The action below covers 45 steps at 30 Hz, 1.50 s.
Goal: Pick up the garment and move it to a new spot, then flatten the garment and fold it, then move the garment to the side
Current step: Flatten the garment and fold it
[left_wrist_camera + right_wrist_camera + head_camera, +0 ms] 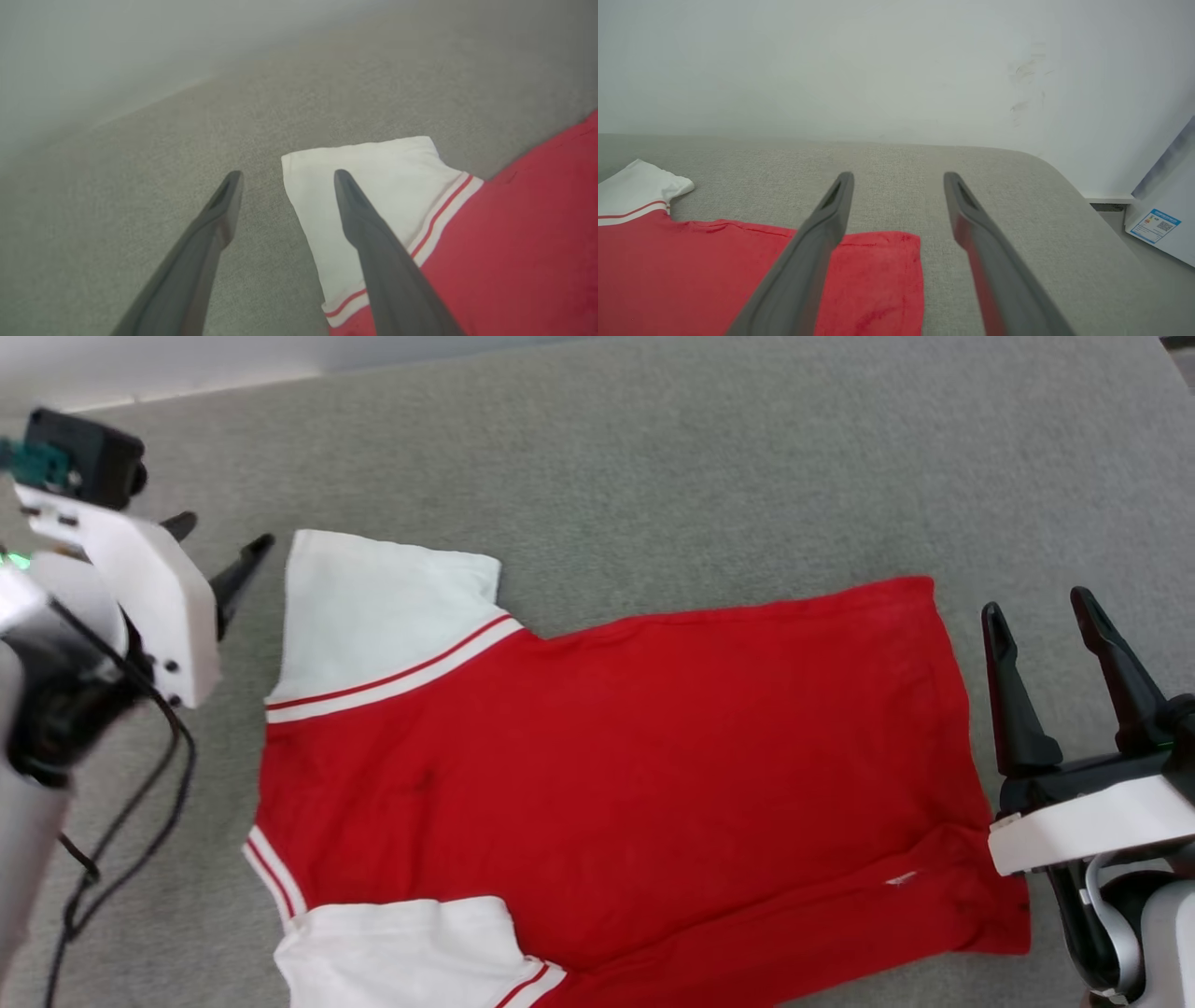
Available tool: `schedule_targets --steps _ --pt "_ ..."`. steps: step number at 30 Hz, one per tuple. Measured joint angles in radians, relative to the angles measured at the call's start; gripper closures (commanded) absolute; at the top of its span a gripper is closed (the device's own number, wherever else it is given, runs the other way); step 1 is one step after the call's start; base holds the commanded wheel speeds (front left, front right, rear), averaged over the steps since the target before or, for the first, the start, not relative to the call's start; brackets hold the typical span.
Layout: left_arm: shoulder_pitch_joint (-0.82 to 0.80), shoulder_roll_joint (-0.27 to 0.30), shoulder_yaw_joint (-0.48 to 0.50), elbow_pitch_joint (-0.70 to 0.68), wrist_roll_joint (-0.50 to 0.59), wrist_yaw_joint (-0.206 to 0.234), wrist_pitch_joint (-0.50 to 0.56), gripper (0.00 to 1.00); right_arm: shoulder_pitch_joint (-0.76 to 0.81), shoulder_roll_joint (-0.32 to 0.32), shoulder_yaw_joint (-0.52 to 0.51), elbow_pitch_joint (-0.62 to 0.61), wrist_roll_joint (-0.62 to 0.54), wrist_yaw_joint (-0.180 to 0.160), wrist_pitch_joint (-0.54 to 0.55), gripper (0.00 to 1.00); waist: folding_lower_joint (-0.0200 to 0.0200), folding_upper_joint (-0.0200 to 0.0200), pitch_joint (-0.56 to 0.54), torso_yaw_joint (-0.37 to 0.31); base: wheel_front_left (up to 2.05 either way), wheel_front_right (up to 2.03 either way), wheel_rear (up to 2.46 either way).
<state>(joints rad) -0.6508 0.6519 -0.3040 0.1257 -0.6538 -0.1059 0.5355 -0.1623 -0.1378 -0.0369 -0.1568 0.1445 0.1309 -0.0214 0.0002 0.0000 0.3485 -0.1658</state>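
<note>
Right wrist view is showing a labelled box (pixel 1164 219) beyond the shirt (pixel 691 280). Left pincer (pixel 224 537) and right pincer (pixel 1038 607) are hovering at its ends, both wide.

Bare grey fabric surface (pixel 709 448) stretches wide beyond the garment (pixel 607 756).

Left claw (pixel 222 537) and right claw (pixel 1038 607) both hover empty, jaws parted, one at each side.
</note>
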Motion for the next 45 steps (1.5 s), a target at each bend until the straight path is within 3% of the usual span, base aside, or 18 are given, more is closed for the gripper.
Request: schedule_targets --steps 2,7,14,21,22,23,24,32,38,44,45 --pt "-0.082 0.039 -0.016 0.024 -0.063 -0.005 0.199 0.00 -0.008 0.013 0.000 0.015 0.004 0.000 -0.012 0.00 0.0000 0.0000 0.035 -0.028 0.00 0.00 0.00" --pt "-0.183 0.046 -0.014 0.074 -0.123 0.030 0.380 0.00 -0.029 0.030 0.020 0.051 0.003 0.000 -0.039 0.00 0.0000 0.0000 0.089 -0.072 0.00 0.00 0.00" --pt "-0.260 0.066 -0.023 0.136 -0.135 0.073 0.516 0.00 -0.057 0.043 0.035 0.080 0.003 0.000 -0.062 0.00 0.0000 0.0000 0.151 -0.123 0.00 0.00 0.00" --pt "-0.271 0.093 -0.046 0.163 -0.120 0.089 0.565 0.00 -0.063 0.052 0.034 0.097 0.003 0.000 -0.069 0.00 0.0000 0.0000 0.190 -0.160 0.00 0.00 0.00" --pt "-0.270 0.097 -0.051 0.166 -0.114 0.089 0.571 0.22 -0.063 0.053 0.037 0.100 0.004 0.000 -0.069 0.00 -0.0001 0.0000 0.193 -0.162 0.00 0.00 0.00" --pt "-0.270 0.100 -0.056 0.167 -0.111 0.089 0.576 0.78 -0.063 0.054 0.040 0.101 0.005 0.000 -0.067 0.00 -0.0001 0.0000 0.196 -0.165 0.00 0.00 0.00" --pt "-0.270 0.103 -0.058 0.167 -0.109 0.088 0.579 1.00 -0.063 0.055 0.041 0.101 0.005 0.000 -0.067 0.00 -0.0001 0.0000 0.198 -0.165 0.00 0.00 0.00" --pt "-0.253 0.086 -0.059 0.186 -0.122 0.056 0.506 1.00 -0.064 0.051 0.037 0.101 -0.005 0.000 -0.055 0.00 0.0000 0.0000 0.184 -0.154 0.00 0.00 0.00" --pt "-0.238 0.057 -0.076 0.171 -0.115 0.012 0.400 1.00 -0.065 -0.010 0.033 0.085 -0.009 0.000 0.005 0.00 -0.0001 0.0000 0.133 -0.125 0.00 0.00 0.00" --pt "-0.217 0.047 -0.114 0.068 -0.105 -0.010 0.308 1.00 -0.091 -0.144 0.071 0.066 0.047 0.000 0.215 0.00 -0.0002 0.0000 0.083 -0.072 0.00 0.00 0.00" --pt "-0.203 0.039 -0.139 -0.002 -0.109 -0.017 0.277 1.00 -0.115 -0.207 0.086 0.058 0.100 0.000 0.365 0.00 -0.0002 0.0000 0.066 -0.037 0.00 0.00 0.00"
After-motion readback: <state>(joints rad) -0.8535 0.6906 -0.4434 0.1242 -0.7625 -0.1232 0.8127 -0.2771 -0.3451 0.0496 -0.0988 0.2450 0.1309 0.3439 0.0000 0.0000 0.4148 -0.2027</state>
